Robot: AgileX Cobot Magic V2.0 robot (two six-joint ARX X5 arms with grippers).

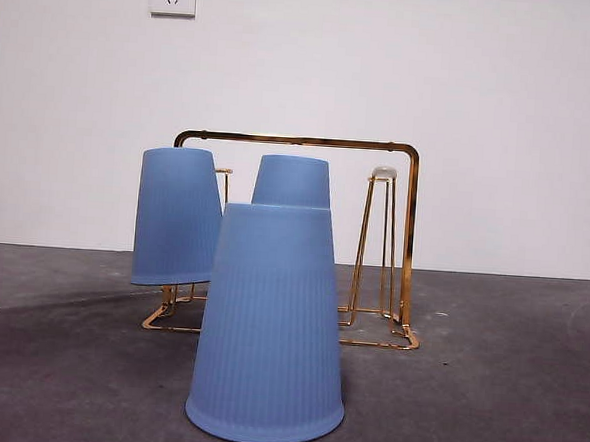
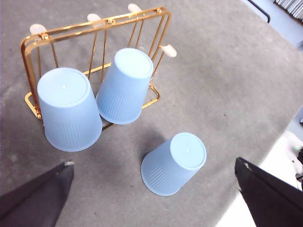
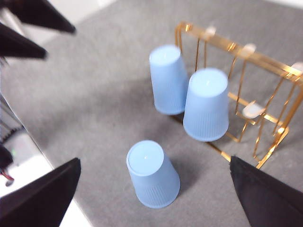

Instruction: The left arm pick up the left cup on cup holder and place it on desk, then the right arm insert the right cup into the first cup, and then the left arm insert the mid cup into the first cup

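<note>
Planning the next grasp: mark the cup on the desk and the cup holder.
cup on the desk (image 1: 268, 330), front view, ribbed side wall.
cup holder (image 1: 298, 140), front view, top bar of its arch.

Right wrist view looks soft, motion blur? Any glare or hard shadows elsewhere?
Right wrist view: blurred throughout, the rack and cups smeared. Left wrist view: sharp, the cup on the desk throws a soft shadow, bright washed-out patch at one corner. Front view: sharp, even light, no glare, faint shadow across the desk.
</note>
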